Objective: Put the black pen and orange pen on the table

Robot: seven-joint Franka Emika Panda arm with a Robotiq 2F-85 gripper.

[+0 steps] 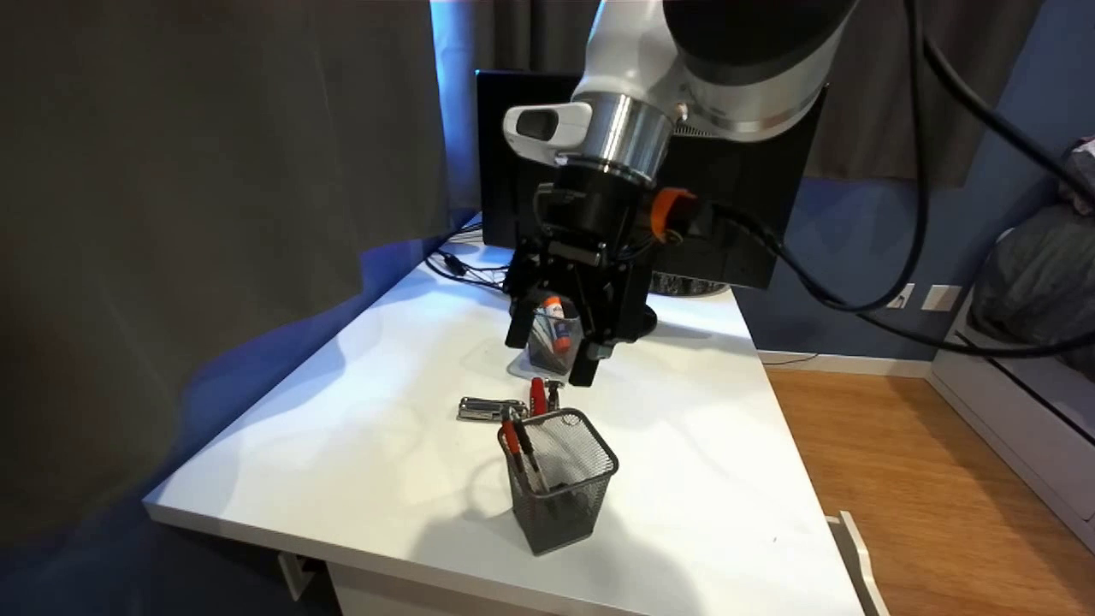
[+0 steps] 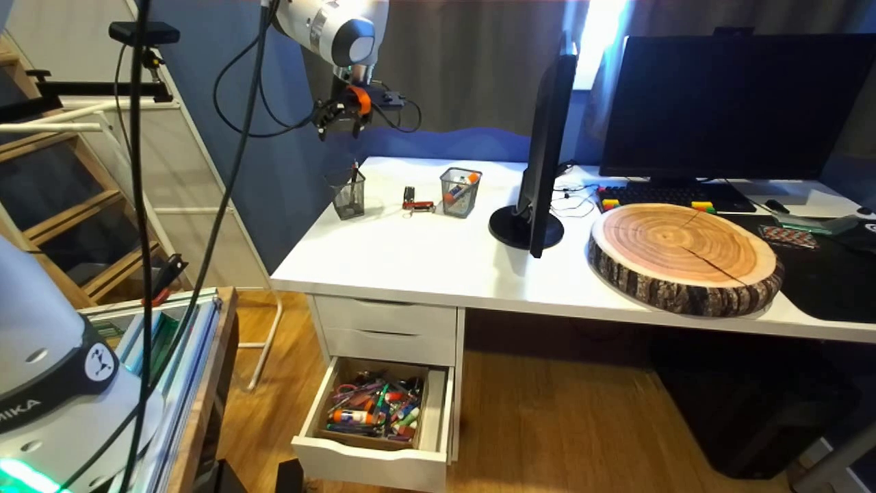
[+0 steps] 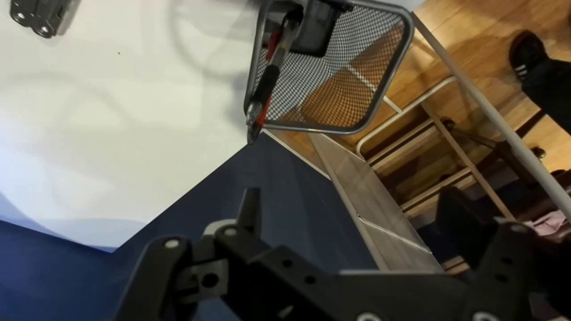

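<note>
The black pen (image 1: 524, 441), with a dark grip and paler barrel, and the orange pen (image 1: 511, 436), with a red-orange grip, lean together in a black mesh cup (image 1: 565, 513). The wrist view shows the black pen (image 3: 267, 82) over the orange pen (image 3: 272, 43), tips past the cup's rim (image 3: 334, 130). In an exterior view the cup (image 2: 349, 203) stands near the end of the white table (image 2: 410, 253); the pens are too small to tell apart there. My gripper (image 1: 551, 352) is open and empty, well above the table; its fingers (image 3: 354, 203) touch nothing.
A second mesh cup (image 2: 460, 198) holds an orange-capped glue stick. A silver stapler-like object (image 1: 489, 409) and a red tool (image 1: 537, 396) lie between the cups. A monitor (image 2: 547, 150) and a wood slab (image 2: 684, 236) stand on the table. A drawer (image 2: 373, 462) is open below.
</note>
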